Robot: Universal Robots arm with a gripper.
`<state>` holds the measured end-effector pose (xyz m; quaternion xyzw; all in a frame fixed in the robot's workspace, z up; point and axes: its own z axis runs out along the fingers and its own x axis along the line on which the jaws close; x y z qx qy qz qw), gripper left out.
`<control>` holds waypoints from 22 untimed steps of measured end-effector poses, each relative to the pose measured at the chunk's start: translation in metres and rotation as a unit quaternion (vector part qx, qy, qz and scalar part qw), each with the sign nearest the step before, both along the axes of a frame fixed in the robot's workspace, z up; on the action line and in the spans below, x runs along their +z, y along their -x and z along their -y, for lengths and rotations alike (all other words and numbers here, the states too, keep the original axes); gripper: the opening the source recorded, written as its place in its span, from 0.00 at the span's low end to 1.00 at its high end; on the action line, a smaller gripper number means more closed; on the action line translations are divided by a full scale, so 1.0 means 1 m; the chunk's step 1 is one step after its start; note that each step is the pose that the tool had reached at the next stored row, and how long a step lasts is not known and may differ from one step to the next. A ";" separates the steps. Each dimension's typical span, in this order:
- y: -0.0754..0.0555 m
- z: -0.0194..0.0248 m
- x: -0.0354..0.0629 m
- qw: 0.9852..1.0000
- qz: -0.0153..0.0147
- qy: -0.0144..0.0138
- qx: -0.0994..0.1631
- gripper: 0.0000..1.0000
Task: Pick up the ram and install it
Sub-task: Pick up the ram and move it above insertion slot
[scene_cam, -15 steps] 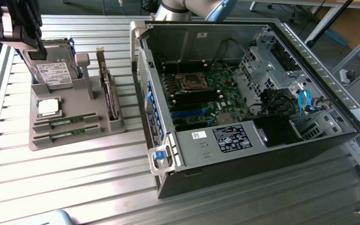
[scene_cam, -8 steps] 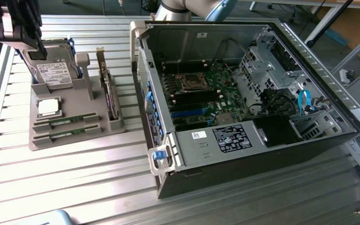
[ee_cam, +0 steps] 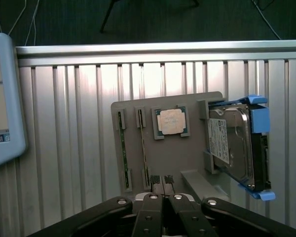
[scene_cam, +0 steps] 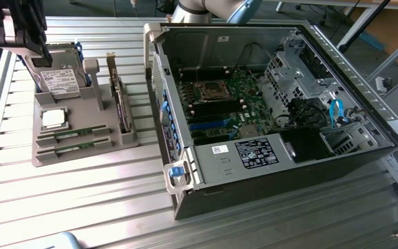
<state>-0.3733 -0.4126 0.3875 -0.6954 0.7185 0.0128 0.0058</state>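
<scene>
My gripper [scene_cam: 40,54] hangs at about ten o'clock in the exterior view, above the far end of the grey tray [scene_cam: 81,161] and close over the hard drive [scene_cam: 64,78] standing in it. In the wrist view the gripper [ee_cam: 161,180] has its two fingers pressed flat together with no gap between the tips. Nothing is caught between them and they touch nothing.

Reading the tray as a clock face in the exterior view:
- **Hard drive:** at twelve, with blue rails on its sides.
- **Silver processor chip [scene_cam: 54,118]:** at about nine.
- **Expansion card [scene_cam: 119,104]:** on edge at three.
- **Ram:** at six. One ram stick [scene_cam: 71,136] and the second ram stick [scene_cam: 71,149] lie side by side, each seated in its own pair of holders and well apart from my fingers.

In the wrist view the same tray [ee_cam: 187,158] lies beyond my fingertips. It shows the ram stick [ee_cam: 143,148], the second ram stick [ee_cam: 122,153], the processor chip [ee_cam: 171,121] and the hard drive [ee_cam: 234,143].

The open computer case [scene_cam: 185,176] lies on its side at three o'clock from the tray, its motherboard [scene_cam: 227,98] exposed. Everything rests on the slatted metal table [scene_cam: 81,212].
</scene>
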 end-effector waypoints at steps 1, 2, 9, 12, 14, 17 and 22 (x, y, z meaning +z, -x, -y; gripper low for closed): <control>0.000 0.0000 -0.0005 1.000 0.000 0.000 0.000 0.10; 0.000 0.0000 -0.0011 1.000 0.000 0.000 0.000 0.10; 0.000 0.0000 -0.0068 1.000 0.000 0.000 0.000 0.10; 0.000 0.0000 -0.0093 1.000 0.000 0.000 0.000 0.10; 0.000 0.0000 -0.0111 1.000 0.000 0.000 0.000 0.10; 0.000 0.0000 -0.0136 1.000 0.000 0.000 0.000 0.10; 0.000 0.0000 -0.0156 1.000 0.000 0.000 0.000 0.10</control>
